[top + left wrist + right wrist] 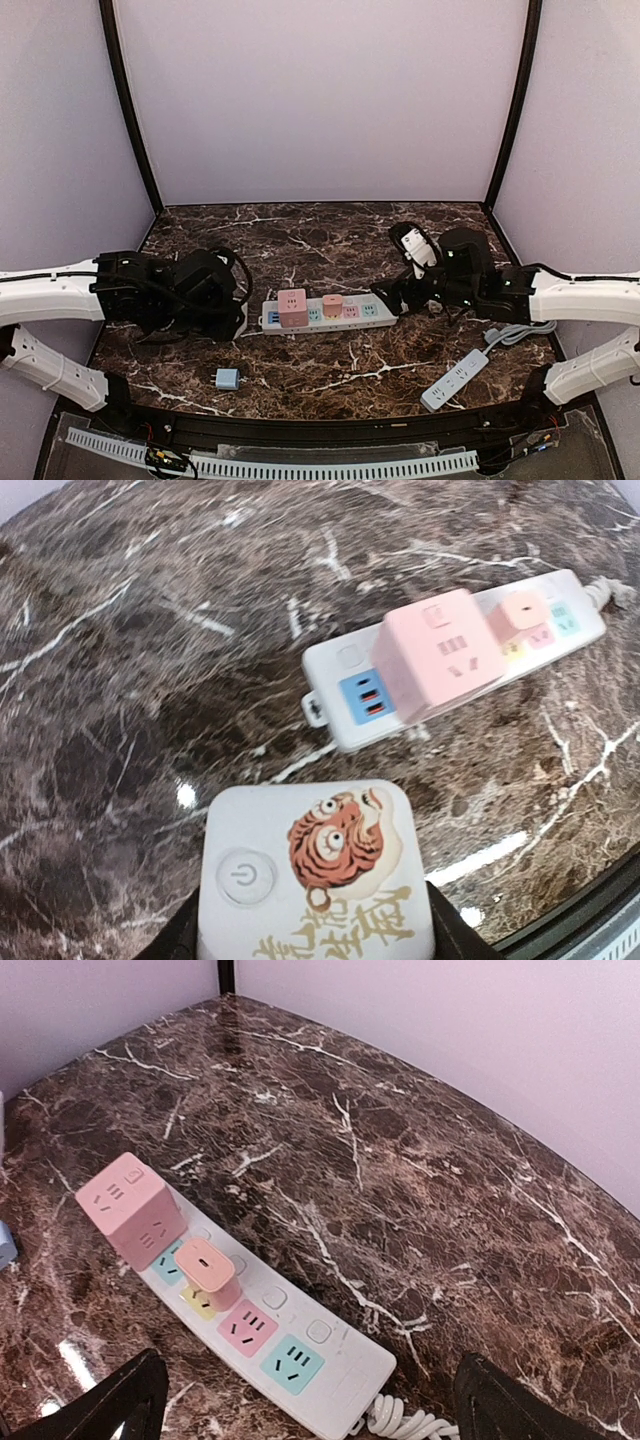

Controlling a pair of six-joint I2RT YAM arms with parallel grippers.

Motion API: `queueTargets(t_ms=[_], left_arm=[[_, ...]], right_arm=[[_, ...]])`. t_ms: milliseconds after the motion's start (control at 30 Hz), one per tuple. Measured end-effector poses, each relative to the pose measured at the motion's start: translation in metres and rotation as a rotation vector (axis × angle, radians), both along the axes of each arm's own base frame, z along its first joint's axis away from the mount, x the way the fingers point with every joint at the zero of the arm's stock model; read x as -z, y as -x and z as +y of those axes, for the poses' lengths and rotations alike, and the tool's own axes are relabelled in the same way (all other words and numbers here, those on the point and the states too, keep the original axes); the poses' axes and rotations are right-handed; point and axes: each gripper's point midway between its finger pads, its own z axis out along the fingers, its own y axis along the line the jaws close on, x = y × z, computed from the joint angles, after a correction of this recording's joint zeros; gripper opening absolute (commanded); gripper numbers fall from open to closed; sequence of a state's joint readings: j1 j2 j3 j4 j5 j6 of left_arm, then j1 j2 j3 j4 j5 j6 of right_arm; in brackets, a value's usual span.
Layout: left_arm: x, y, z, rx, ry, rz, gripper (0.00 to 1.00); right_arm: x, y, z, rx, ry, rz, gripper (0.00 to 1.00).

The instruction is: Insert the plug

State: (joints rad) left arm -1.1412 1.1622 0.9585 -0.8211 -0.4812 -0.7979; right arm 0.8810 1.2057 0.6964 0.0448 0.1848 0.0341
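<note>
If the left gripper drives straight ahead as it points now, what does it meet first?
Probably the power strip, at its near end by the blue USB panel and pink cube adapter; the white tiger cube it holds would touch first. Depth unclear.

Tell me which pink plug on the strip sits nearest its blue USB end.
The large pink cube, beside the blue USB ports; the small pink plug stands farther along, toward the cord.

cube adapter (292, 307) on power strip (380, 311), small plug (227, 378) in front-left

Table (330, 230) glossy marble-look; pwr strip (335, 1375), plug (310, 880) smooth plastic.
</note>
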Motion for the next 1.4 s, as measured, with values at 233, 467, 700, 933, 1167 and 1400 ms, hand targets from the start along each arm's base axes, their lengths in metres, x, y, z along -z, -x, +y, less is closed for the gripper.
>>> queueTargets(t_ms=[233, 467, 700, 933, 1167, 1400], left_arm=[[-0.028, -0.014, -0.066, 0.239, 0.093, -0.087, 0.39], [-0.018, -0.009, -0.154, 0.581, 0.178, -0.092, 0.41], [0.003, -0.009, -0.205, 0.857, 0.053, -0.075, 0.43], [0.026, 0.0, -0.221, 0.994, -0.065, 0.026, 0.43], [0.082, 0.031, -0.232, 1.105, -0.137, 0.132, 0.43], [0.098, 0.044, -0.249, 1.182, -0.162, 0.098, 0.44]], right_arm=[[-0.035, 0.026, 0.003, -0.125, -0.129, -0.043, 0.99], [-0.062, 0.046, -0.007, -0.164, -0.242, -0.078, 0.99], [-0.079, 0.06, -0.018, -0.163, -0.341, -0.077, 0.99], [-0.086, 0.062, -0.022, -0.154, -0.369, -0.082, 0.99], [-0.086, 0.06, -0.03, -0.121, -0.366, -0.095, 0.99], [-0.081, 0.056, -0.035, -0.083, -0.352, -0.1, 0.98]])
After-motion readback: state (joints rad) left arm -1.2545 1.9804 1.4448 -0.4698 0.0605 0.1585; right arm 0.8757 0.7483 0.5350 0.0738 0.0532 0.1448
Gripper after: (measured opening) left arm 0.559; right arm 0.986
